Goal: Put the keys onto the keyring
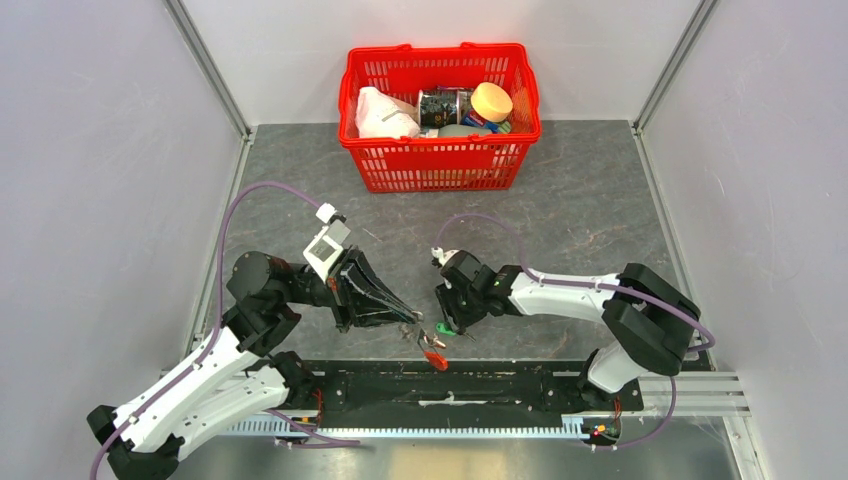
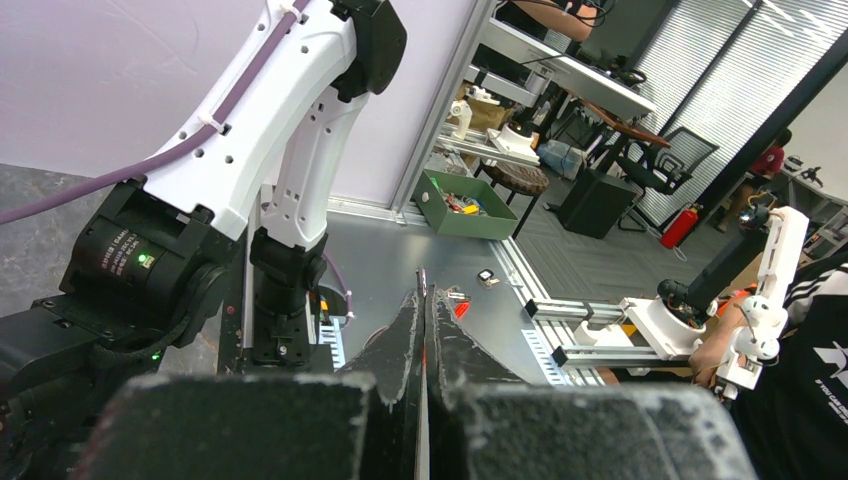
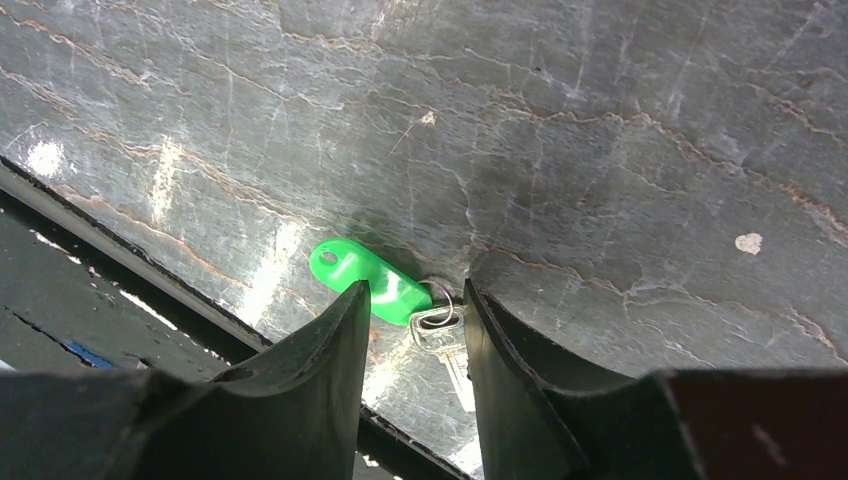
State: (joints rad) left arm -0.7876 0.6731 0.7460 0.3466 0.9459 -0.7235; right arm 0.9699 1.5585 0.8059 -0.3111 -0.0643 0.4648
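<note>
L claw (image 1: 408,322) pinched tight | R claw (image 3: 415,292) narrow gap, astride green key (image 3: 365,280) | grey marbled table (image 3: 600,150), white walls (image 1: 100,150)

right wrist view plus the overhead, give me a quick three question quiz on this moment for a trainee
1. True or false: the right gripper is shut on the bright green plastic tag.
2. Where does the big red mesh basket stand? A: at the far end of the grey stone-pattern table; B: at its near edge; C: off it.
3. Fill in: a small silvery metal key is joined to the green tag by a thin metal ____.
Key: 1 false, it is open, one finger on either side of the tag. 2 A. 3 ring.
</note>
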